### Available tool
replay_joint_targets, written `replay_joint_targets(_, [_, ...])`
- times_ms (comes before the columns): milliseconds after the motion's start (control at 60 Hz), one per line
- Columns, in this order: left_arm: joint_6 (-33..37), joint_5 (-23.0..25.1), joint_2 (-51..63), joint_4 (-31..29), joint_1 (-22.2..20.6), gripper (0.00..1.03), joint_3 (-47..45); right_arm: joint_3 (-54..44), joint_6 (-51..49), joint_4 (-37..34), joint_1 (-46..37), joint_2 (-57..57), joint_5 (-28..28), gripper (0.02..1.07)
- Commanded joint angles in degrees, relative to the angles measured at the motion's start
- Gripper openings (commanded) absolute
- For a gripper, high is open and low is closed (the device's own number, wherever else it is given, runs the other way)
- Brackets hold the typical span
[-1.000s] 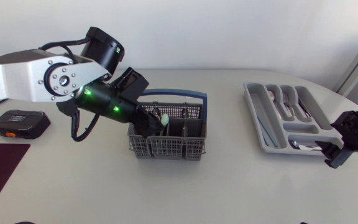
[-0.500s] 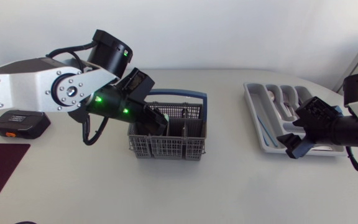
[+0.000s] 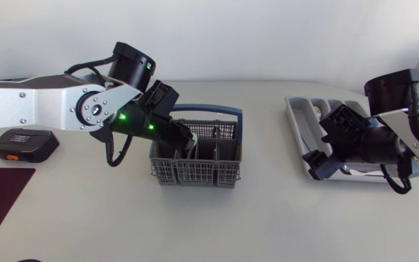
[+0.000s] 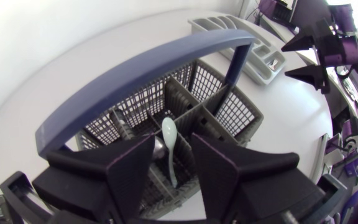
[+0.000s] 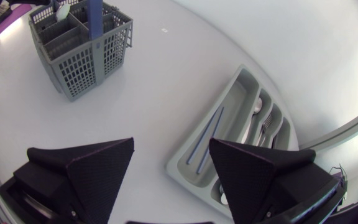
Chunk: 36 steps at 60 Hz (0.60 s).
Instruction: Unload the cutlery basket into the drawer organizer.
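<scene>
The blue handle point(image 4: 138, 78) is arching over the cutlery basket point(image 3: 195, 173), leaving room at both sides. Bare table point(image 3: 268, 160) is lying between it and the drawer organizer point(image 3: 300, 124), which the right arm point(image 3: 384, 142) is overhanging.

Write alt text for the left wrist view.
The left gripper, jaws open, hangs over a grey cutlery basket with a pale spoon standing between the jaws. A blue handle arches over the basket; beyond lie the grey drawer organizer and the right gripper.

You have bright, even light. Soft shadow lies under the basket point(image 3: 195, 173). Both wrist views bend strongly at their edges.
</scene>
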Motion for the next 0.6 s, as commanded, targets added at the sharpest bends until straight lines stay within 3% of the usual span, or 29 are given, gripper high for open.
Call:
replay_joint_targets(0, [-0.9,-0.3,1.8,2.0,0.5,0.42,-2.2,1.5,2.1,-1.1,1.0,0.2,0.8,0.89])
replay_joint_targets(133, [-0.9,-0.2,3.1,5.1,0.6,0.36,-3.4,1.7,2.6,-1.7,1.7,-0.2,1.6,0.89])
replay_joint_targets(583, [-0.9,1.1,6.1,12.7,1.2,0.36,-6.1,0.9,4.0,-1.8,3.6,-0.6,1.8,0.89])
